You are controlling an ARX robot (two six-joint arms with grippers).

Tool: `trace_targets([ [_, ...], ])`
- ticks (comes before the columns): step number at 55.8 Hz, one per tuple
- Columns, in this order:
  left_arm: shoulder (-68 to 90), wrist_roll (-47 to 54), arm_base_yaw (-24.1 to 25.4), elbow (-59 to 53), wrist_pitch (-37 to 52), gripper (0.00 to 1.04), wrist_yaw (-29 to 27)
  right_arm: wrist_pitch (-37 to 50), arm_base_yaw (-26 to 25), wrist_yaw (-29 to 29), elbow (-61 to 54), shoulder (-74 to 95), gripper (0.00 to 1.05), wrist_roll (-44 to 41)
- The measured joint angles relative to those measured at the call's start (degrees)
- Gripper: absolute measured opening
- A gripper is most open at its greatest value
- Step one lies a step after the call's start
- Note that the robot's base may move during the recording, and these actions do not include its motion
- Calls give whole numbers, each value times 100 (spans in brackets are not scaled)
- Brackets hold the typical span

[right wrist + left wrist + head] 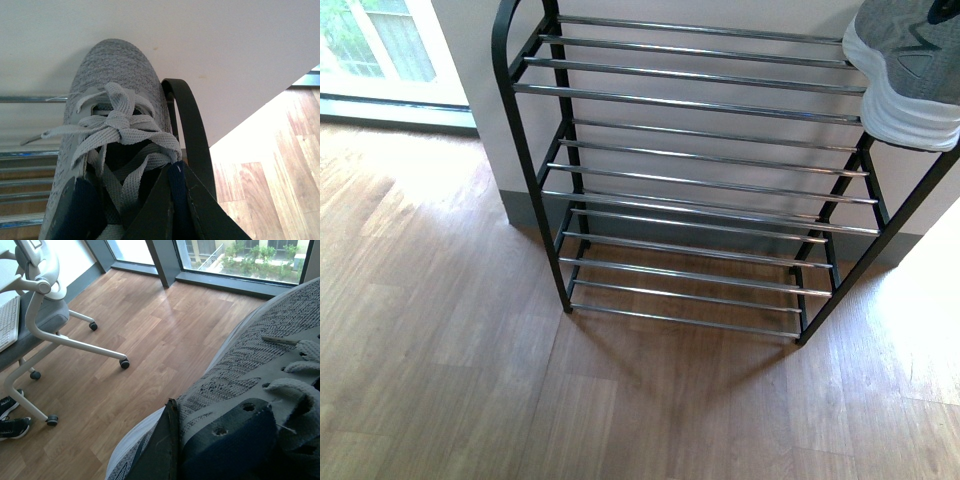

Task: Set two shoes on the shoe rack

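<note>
One shoe (910,60) is at the right end of the rack (690,105), on its top tier, with the right gripper (175,207) clamped on its collar. The left gripper (172,452) grasps the second shoe (250,355) above the floor (150,340).

- No text, brand, number or sign could be read in any view.
- The left-held shoe (260,355) and the right-held shoe (115,75) showed no legible lettering.

Right side tight, left side open
The shoe rack (190,130) and wall (225,40) hemmed the right gripper (167,215); bare floor (150,340) lay ahead of the left gripper (170,450), a chair (45,315) beyond.
</note>
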Motion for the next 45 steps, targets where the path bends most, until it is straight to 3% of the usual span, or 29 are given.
trace_targets([
  [25,0,0,0,0,0,1,0,-114,22,85,2,-15,1,-37],
  [42,0,0,0,0,0,1,0,-273,22,-302,-262,-656,47,-7],
  [45,0,0,2,0,0,1,0,-339,13,-442,-481,-1027,59,-4],
])
